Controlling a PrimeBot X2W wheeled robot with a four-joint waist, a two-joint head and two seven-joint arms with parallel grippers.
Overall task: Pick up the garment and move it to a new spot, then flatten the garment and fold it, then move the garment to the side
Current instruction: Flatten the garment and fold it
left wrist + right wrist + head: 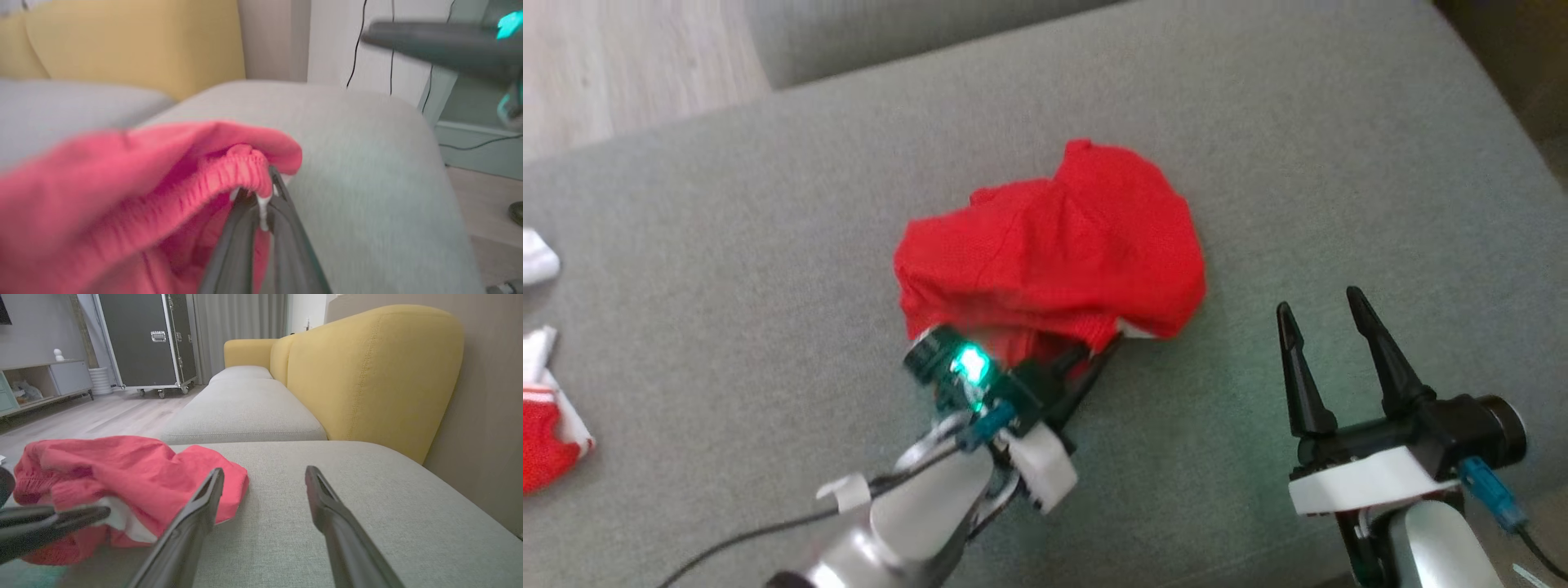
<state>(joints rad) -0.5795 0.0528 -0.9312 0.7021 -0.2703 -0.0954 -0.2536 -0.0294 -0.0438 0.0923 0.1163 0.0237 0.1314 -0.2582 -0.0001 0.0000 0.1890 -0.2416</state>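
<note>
We clamp the waistband – right side idle
Our left gripper [1094, 357], forearm angled in low, is closed on the crumpled red mesh garment [1054, 245] mid grey fabric sofa cushion [768, 245] – fingertips half hidden; right gripper [1321, 304] spread, just beside.

Grey cushion [1339, 180] lies bare right of and beyond the red garment [1054, 245]; a white cloth [538, 260] and a red-and-white cloth [551, 441] crowd its left edge.

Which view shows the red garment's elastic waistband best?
The left wrist view: the waistband is close up, pinched by the left gripper. The head view shows the whole garment, its band hard to make out. The right wrist view shows some gathered band at its left edge.
</note>
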